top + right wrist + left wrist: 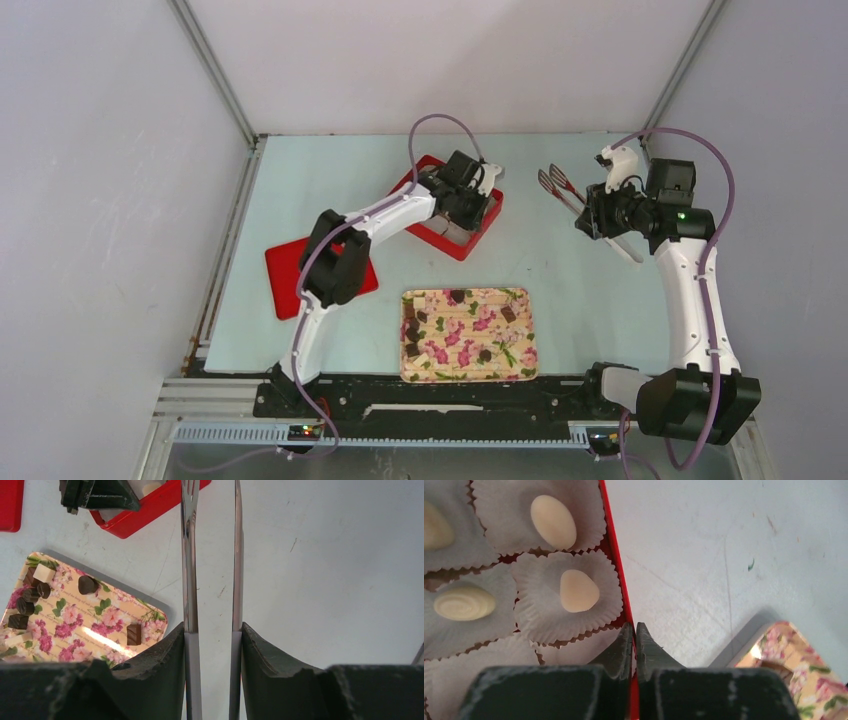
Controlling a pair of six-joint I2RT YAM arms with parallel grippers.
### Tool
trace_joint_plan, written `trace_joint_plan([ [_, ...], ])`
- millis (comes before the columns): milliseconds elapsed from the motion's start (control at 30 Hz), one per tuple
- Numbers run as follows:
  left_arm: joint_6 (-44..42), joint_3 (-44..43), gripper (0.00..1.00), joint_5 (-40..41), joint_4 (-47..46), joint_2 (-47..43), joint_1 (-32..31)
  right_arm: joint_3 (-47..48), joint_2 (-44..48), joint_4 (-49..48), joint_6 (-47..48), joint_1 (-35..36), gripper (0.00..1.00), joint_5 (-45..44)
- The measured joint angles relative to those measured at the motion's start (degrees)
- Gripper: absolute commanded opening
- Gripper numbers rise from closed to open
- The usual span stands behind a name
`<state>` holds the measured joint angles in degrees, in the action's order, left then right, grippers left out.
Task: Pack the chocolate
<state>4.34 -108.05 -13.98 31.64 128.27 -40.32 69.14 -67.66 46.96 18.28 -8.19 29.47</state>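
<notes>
Pale cream chocolates (578, 591) sit in white paper cups inside the red box (430, 232). My left gripper (634, 626) is shut on the box's thin red wall (616, 560); in the top view it (468, 200) is at the box's right side. Dark chocolates (87, 584) and a few pale ones (44, 573) lie on the floral tray (468, 372). My right gripper (212, 627) is shut on metal tongs (190, 555), whose arms stand apart. It (600, 215) hovers right of the box, and the tong tips (555, 182) are empty.
A flat red lid (290, 290) lies left of the tray. Metal frame posts and white walls bound the pale table (560, 270). The tray's corner shows in the left wrist view (804, 670).
</notes>
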Motion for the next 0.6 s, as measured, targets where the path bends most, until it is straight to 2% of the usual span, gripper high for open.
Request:
trace_joint_plan([
  [267,-10.6,11.6,0.0,-2.7,0.3,-8.2,-0.9,0.0,0.0,-0.1,0.0,0.0,0.41,1.3],
  [600,-28.7,18.2,0.0,-4.3,6.6,-14.1,-3.2,0.0,-0.8,-0.5,0.0,0.0,0.42,2.9],
])
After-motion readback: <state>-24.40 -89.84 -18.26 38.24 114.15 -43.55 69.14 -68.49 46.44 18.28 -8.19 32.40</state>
